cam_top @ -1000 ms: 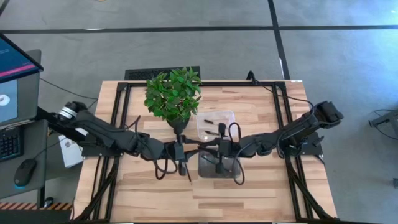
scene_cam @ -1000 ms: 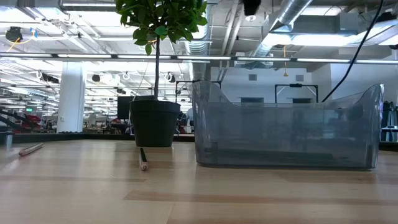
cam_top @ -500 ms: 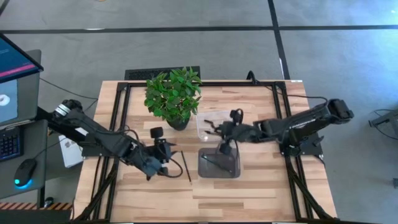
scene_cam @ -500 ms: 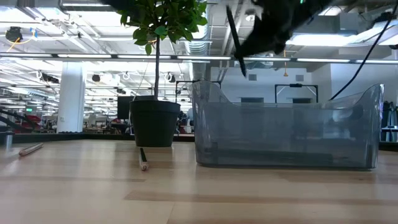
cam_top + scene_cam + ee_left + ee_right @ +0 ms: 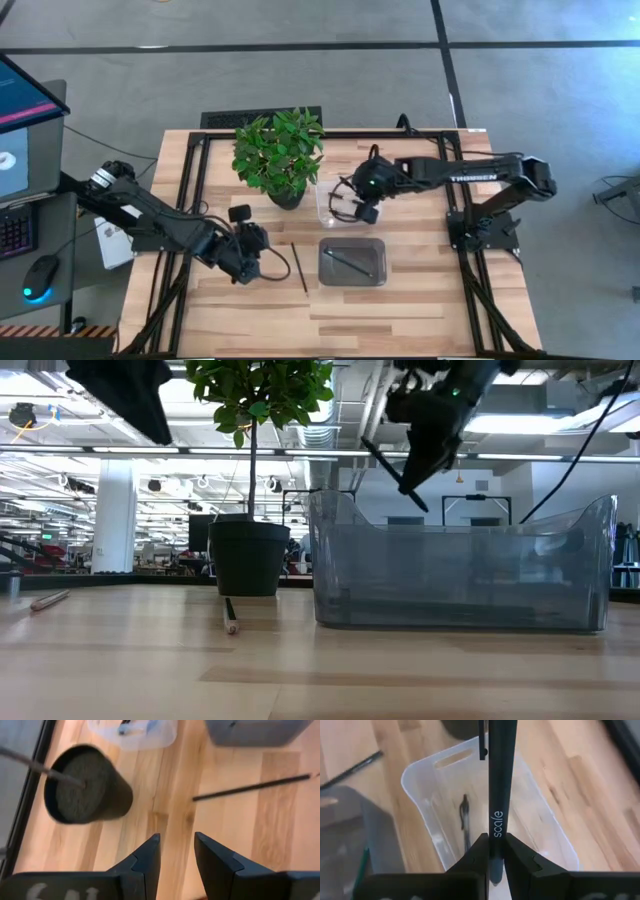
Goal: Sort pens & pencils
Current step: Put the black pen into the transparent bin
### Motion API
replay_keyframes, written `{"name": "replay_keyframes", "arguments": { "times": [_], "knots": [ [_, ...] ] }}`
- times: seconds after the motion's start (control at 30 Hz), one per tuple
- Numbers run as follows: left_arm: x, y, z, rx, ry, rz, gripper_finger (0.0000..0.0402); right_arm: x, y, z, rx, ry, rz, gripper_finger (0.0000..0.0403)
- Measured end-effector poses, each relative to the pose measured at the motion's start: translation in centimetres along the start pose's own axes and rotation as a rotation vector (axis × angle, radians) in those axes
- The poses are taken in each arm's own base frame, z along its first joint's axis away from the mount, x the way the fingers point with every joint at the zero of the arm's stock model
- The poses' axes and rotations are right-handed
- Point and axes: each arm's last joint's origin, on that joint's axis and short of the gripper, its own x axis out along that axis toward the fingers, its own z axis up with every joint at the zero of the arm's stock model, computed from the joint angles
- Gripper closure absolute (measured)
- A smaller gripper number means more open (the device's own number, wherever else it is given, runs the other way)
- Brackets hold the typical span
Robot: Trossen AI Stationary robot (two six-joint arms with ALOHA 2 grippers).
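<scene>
My right gripper (image 5: pixel 495 852) is shut on a black pen (image 5: pixel 497 780) printed "scale". It hovers over the clear bin (image 5: pixel 330 190), where another dark pen (image 5: pixel 465 820) lies on the floor. In the low view this gripper (image 5: pixel 432 415) is high up, with the pen (image 5: pixel 395 470) slanting down below it. My left gripper (image 5: pixel 176 851) is open and holds nothing, above bare wood to the left of a dark pencil (image 5: pixel 298 268) lying flat on the table. The grey bin (image 5: pixel 352 262) holds a thin pencil (image 5: pixel 345 260). My right gripper pinches the black pen between its two fingers (image 5: pixel 475 855), at the stretch just below the "scale" print (image 5: pixel 495 837), toward the end away from the clip (image 5: pixel 482 752). The pen runs out forward past the fingertips. It is lifted clear above the clear bin, slanting downward.
A potted plant (image 5: pixel 280 155) stands just left of the clear bin; its black pot (image 5: pixel 87 785) is near my left gripper. In the low view one pencil (image 5: pixel 230 615) lies in front of the pot and another (image 5: pixel 48 600) at the far left. A monitor and mouse sit off the table's left.
Both grippers were close together near the grey bin. My right gripper has come down and moved toward the far edge, carrying the black pen from above the grey bin to above the clear bin. My left gripper has drawn back toward the table's left. The pencil on the table stayed put.
</scene>
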Motion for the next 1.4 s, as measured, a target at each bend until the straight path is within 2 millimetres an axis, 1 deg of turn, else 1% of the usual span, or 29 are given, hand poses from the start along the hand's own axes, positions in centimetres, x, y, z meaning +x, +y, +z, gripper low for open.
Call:
{"name": "replay_keyframes", "arguments": {
  "times": [0.17, 0.23, 0.4, 0.6, 0.87, 1.07, 1.4],
  "knots": [
    [0.0, 0.2, -0.3, 0.008, 0.03, 0.018, 0.0291, 1.5, -0.4, 0.4, -0.037, 0.121, 0.053, 0.0345],
    [-0.1, 0.2, -0.4, 0.013, 0.034, 0.02, 0.0291, 2.5, -0.4, -0.2, -0.057, 0.212, 0.056, 0.0345],
    [-0.1, 0.2, -0.4, 0.018, 0.036, 0.022, 0.0291, 5.1, -0.2, -1.0, -0.087, 0.335, 0.052, 0.0345],
    [0.0, 0.2, -0.4, 0.018, 0.036, 0.023, 0.0291, 7.9, 0.0, -1.4, -0.115, 0.39, 0.054, 0.0345],
    [0.0, 0.2, -0.5, 0.019, 0.035, 0.023, 0.0291, 10.3, -0.2, -2.0, -0.113, 0.462, 0.048, 0.0345],
    [0.0, 0.2, -0.4, 0.019, 0.034, 0.025, 0.0291, 11.2, -0.5, -2.2, -0.1, 0.476, 0.042, 0.0327],
    [0.0, 0.2, -0.5, 0.019, 0.034, 0.025, 0.0291, 11.2, -0.4, -1.9, -0.103, 0.449, 0.041, 0.0286]
  ]
}}
